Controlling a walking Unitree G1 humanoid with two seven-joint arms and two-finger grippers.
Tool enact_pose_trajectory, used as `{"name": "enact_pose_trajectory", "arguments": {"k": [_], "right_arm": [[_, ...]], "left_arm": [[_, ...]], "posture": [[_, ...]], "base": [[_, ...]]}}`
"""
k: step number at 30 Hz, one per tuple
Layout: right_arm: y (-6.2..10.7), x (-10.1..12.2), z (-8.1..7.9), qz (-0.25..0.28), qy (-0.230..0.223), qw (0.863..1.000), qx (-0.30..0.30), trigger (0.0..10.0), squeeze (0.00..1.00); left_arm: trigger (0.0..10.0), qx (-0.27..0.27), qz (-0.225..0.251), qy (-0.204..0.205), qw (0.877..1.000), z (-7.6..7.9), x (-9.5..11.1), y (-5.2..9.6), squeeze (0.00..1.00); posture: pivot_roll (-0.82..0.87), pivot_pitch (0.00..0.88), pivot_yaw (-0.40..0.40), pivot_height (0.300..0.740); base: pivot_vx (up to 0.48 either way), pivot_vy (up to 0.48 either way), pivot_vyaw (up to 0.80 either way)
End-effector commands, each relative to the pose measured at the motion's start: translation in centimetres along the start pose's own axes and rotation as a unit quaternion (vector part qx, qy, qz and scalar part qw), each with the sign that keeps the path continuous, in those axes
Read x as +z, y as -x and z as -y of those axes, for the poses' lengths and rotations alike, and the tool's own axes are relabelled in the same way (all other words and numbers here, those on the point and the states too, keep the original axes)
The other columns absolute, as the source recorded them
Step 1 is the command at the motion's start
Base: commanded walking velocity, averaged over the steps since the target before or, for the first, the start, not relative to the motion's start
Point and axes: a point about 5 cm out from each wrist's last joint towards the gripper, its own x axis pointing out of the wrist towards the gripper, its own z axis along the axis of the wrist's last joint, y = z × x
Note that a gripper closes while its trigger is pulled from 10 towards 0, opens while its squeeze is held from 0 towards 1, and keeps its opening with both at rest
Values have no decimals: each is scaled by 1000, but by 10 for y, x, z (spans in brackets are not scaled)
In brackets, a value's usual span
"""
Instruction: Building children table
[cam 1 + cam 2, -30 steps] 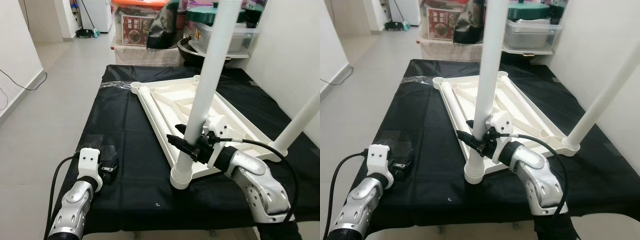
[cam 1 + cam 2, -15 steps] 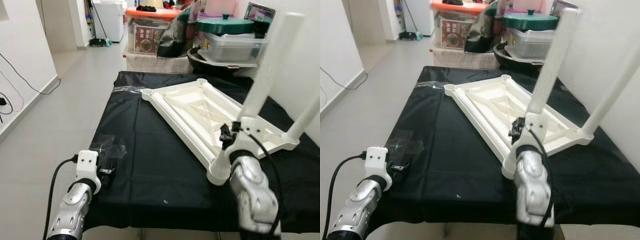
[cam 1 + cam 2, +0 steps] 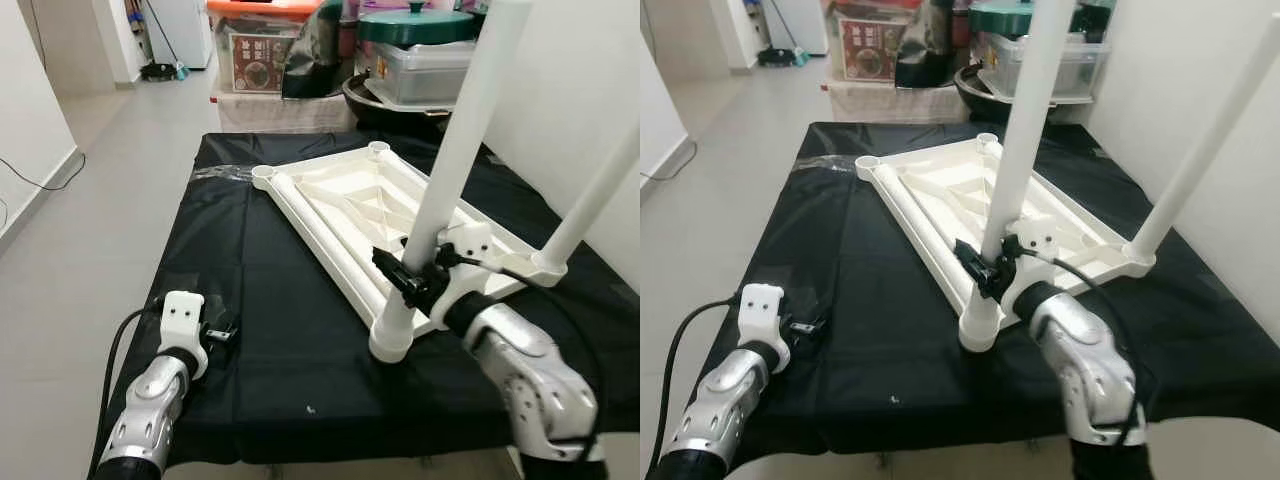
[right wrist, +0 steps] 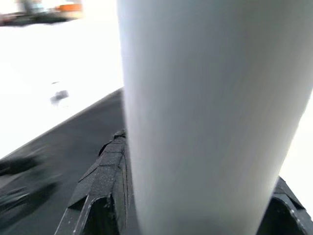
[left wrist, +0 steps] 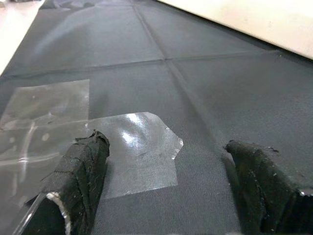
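Observation:
A white children's table top (image 3: 340,200) lies upside down on a black-covered table (image 3: 250,280). One white leg (image 3: 455,150) stands upright in the near corner socket (image 3: 393,343). My right gripper (image 3: 405,280) is shut on this leg just above the socket. In the right wrist view the leg (image 4: 205,112) sits between the black fingers (image 4: 105,181). A second leg (image 3: 590,205) rises from the right corner. Both far corner sockets (image 3: 263,172) hold nothing. My left gripper (image 3: 222,333) rests open near the table's front left edge, over clear tape (image 5: 137,147).
Storage boxes (image 3: 265,50), a lidded container (image 3: 415,70) and a dark pot (image 3: 385,100) crowd the space behind the table. A white wall (image 3: 570,90) runs close on the right. Tiled floor (image 3: 110,180) lies to the left.
The whole picture swung aside and back, so the camera moved. My right gripper has stayed shut on the near leg. The left gripper rests in the same spot.

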Motion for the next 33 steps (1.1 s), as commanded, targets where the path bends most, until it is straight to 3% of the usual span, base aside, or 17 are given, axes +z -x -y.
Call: {"name": "enact_pose_trajectory", "arguments": {"k": [1,4,9,12,13,15,16,17,19,20,23,26,27,28,30,31,33], "right_arm": [[-6,-11,-21,-19,20,994,101,10000,0],[-7,-24,-30,-44,27,986,160,9059,0],[-21,-28,-33,-44,40,983,174,7961,0],[-29,-25,-33,-35,43,982,181,7961,0],[-36,-23,-30,-27,31,986,162,0,0],[-45,-22,-17,-22,18,995,96,0,0],[-49,-28,2,-38,14,999,-23,0,0],[-49,-28,2,-38,14,999,-23,0,0],[-44,-37,19,-62,-3,989,-137,0,0],[-44,-37,19,-62,-3,989,-137,0,0],[-22,-53,33,-90,-37,951,-294,0,0],[-8,-59,28,-101,-55,922,-369,0,0],[-8,-59,28,-101,-55,922,-369,0,0],[-3,-56,18,-104,-49,907,-406,3569,0],[-2,-53,13,-103,-43,902,-416,3569,0],[-3,-47,5,-103,-30,900,-423,10000,0],[-4,-47,4,-103,-28,900,-422,10000,0]], "left_arm": [[10000,-3,-5,-5,1000,3,-2,-1,0],[10000,0,-3,-2,1000,3,-1,-3,0],[10000,-1,-5,-3,1000,3,-3,0,0],[10000,-1,-8,-4,1000,2,-5,1,0],[10000,-1,-6,-4,1000,3,-4,0,0],[10000,-3,-3,-4,1000,4,-2,-2,0],[10000,-2,-1,-5,1000,3,-1,-2,0],[10000,-2,-1,-5,1000,3,-1,-2,0],[10000,2,-2,-4,1000,0,-2,-3,0],[10000,2,-2,-4,1000,0,-2,-3,0],[10000,2,-5,-2,1000,2,-4,-2,0],[10000,-5,-6,-2,1000,5,-5,0,0],[10000,-5,-6,-2,1000,5,-5,0,0],[10000,-7,-9,-3,1000,5,-7,1,0],[10000,-7,-12,-4,1000,5,-7,0,0],[10000,-11,-11,-4,1000,6,-6,-2,0],[10000,-13,-11,-4,1000,7,-5,-3,0]], "posture": [[101,0,-66,740],[111,0,-74,740],[120,0,-77,740],[121,0,-77,740],[126,0,-80,740],[124,0,-85,740],[120,0,-85,740],[120,0,-85,740],[114,0,-85,740],[114,0,-85,740],[111,0,-83,740],[106,0,-75,740],[106,0,-75,740],[98,0,-64,740],[98,0,-64,740],[85,0,-52,740],[85,0,-52,740]], "base": [[0,0,0],[0,0,0],[0,0,0],[0,0,0],[0,0,0],[0,0,0],[0,0,0],[0,0,0],[0,0,0],[0,0,0],[0,0,0],[0,0,0],[0,0,0],[0,0,0],[0,0,0],[0,0,0],[0,0,0]]}}
